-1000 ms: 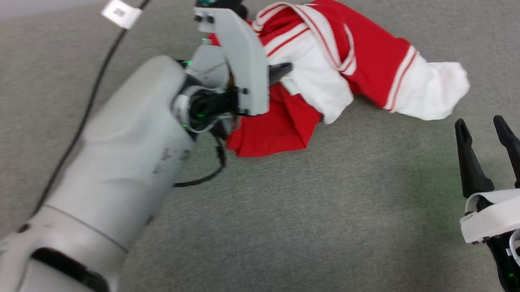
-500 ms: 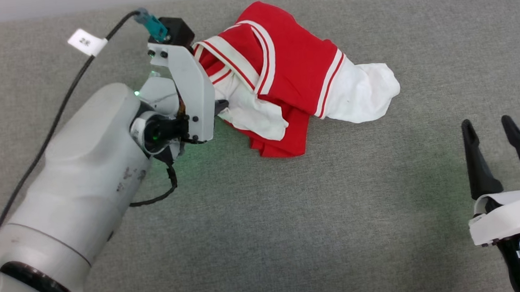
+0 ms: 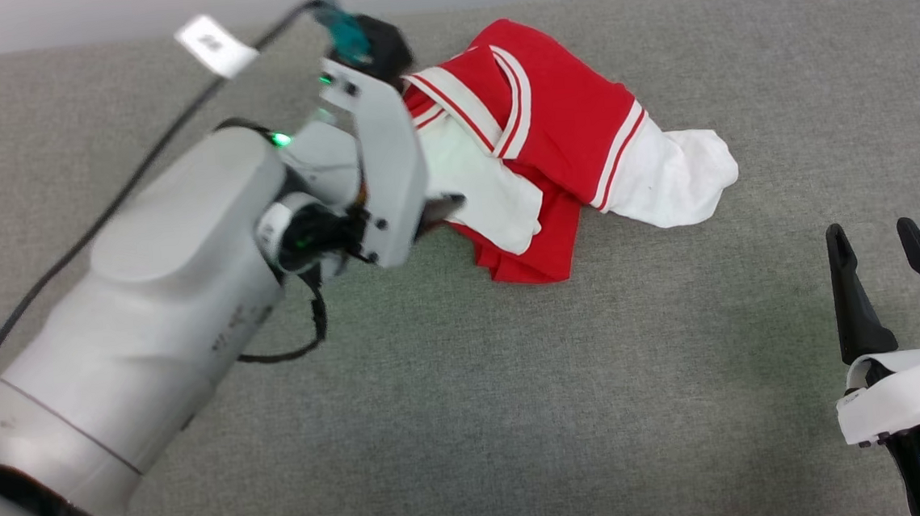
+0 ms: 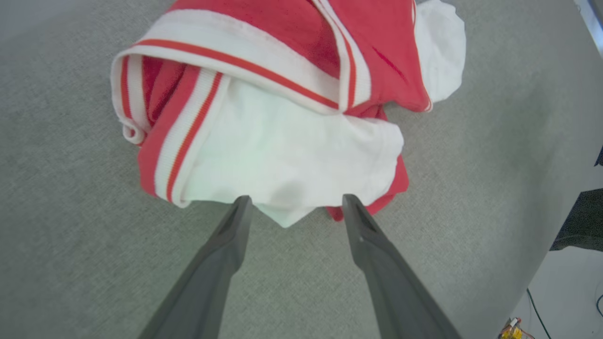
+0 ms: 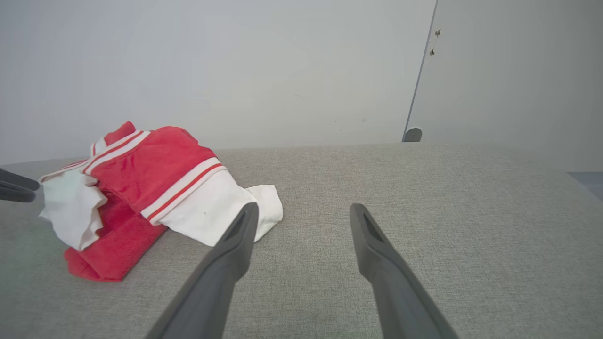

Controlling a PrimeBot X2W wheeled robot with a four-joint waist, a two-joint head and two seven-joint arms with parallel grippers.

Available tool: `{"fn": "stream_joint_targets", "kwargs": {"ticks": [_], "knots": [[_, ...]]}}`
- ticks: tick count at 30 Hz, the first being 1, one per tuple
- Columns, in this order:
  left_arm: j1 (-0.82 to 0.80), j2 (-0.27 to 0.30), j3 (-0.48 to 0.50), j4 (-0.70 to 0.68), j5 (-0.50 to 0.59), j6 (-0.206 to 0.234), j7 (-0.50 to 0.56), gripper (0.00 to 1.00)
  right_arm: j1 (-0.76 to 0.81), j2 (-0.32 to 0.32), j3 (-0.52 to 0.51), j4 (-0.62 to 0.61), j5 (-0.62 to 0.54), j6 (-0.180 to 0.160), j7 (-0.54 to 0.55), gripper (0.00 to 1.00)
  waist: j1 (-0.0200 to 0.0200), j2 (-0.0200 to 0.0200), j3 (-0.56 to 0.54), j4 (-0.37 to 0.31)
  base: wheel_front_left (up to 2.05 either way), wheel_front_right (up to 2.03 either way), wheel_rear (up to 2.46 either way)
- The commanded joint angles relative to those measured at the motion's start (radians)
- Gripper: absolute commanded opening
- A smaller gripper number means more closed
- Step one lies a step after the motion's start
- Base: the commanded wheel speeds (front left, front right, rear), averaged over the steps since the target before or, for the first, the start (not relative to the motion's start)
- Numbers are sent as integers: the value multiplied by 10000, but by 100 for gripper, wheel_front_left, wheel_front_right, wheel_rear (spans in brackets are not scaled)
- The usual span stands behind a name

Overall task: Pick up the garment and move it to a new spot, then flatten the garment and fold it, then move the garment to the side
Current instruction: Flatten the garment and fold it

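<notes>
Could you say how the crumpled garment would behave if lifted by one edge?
The garment lies in soft loose folds, so it would probably droop and unfurl. Its thin layers suggest it is light.

In your head view the pale bracket (image 3: 385,174) hides the garment's (image 3: 563,113) left side and most of the left gripper's (image 4: 295,199) fingers (image 3: 448,204). The cable tag (image 3: 214,44) is blurred; its print seems too small to read. The right gripper's (image 3: 871,229) body runs off the bottom edge.
</notes>
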Motion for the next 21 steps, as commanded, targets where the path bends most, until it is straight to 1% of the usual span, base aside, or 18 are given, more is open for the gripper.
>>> {"fn": "stream_joint_targets", "kwargs": {"ticks": [1,5,8,10,12,16,21], "knots": [[90,52,-55,-316,24,82,166,100,136,33,1,-38,-52,-10,12,100,0,0,-35,11,0,0,0],[64,128,-298,-1514,147,424,621,100,152,41,43,-64,-1,-10,-32,100,0,0,12,-71,0,0,0],[190,107,-323,-2226,95,835,787,100,103,58,26,-18,44,-10,-100,100,0,0,73,-156,0,0,0],[231,118,-431,-2427,194,1099,909,100,40,75,49,24,58,-10,-144,100,0,0,145,-224,0,0,0],[226,83,-489,-2428,301,1351,952,100,-54,91,107,63,76,-10,-195,100,0,0,247,-308,0,0,0],[212,-167,-414,-2077,335,1738,815,100,-180,113,182,204,156,-10,-321,100,0,0,444,-489,0,0,0],[56,-500,-405,-1420,557,1949,470,100,-304,142,234,362,174,-10,-481,100,0,0,636,-658,0,0,0]]}}
